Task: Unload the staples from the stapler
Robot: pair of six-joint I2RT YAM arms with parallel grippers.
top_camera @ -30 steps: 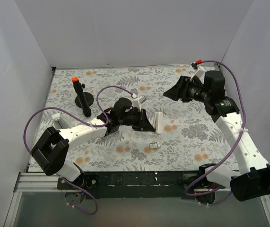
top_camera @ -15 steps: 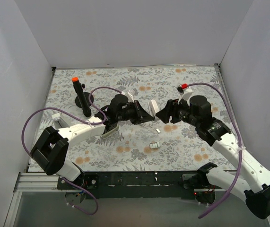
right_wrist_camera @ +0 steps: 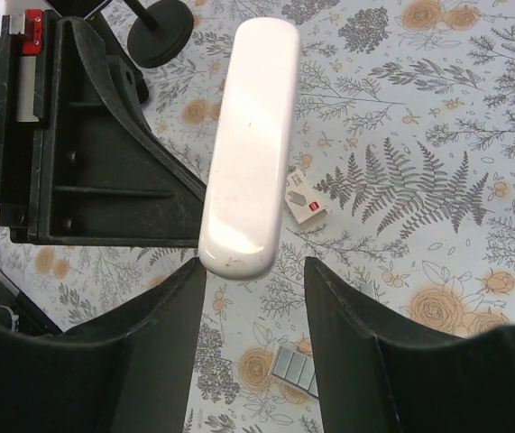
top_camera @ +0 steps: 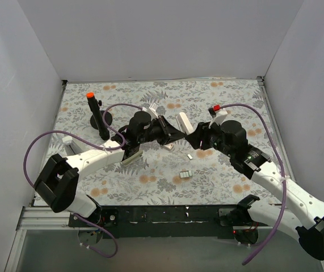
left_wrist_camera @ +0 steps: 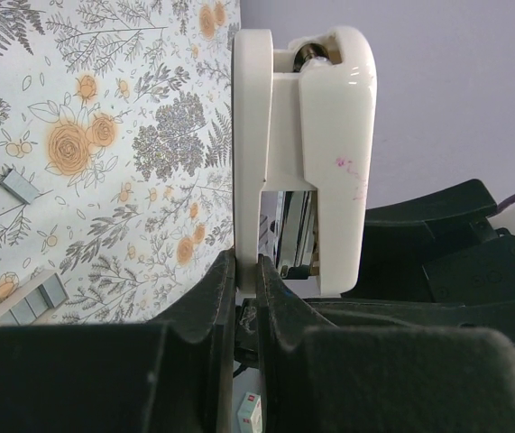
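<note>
The stapler (left_wrist_camera: 302, 153) is cream-white and hangs above the table, its thin lower plate pinched in my left gripper (left_wrist_camera: 246, 271), which is shut on it. From above the stapler (top_camera: 182, 123) sits between both arms. My right gripper (right_wrist_camera: 255, 280) is open, its fingers flanking the rounded near end of the stapler (right_wrist_camera: 250, 144) without closing on it. Grey staples (right_wrist_camera: 295, 368) lie on the floral mat below. The top view shows one block of staples (top_camera: 186, 174) and a smaller piece (top_camera: 189, 156).
A small white box with a red mark (right_wrist_camera: 307, 206) lies on the mat under the stapler. A black post with an orange tip (top_camera: 96, 116) stands on a round base at the back left. White walls close in the mat on three sides.
My right arm has swung in from the back right to the middle, up to the stapler, and its jaws have narrowed a little. My left gripper has carried the stapler slightly back.
</note>
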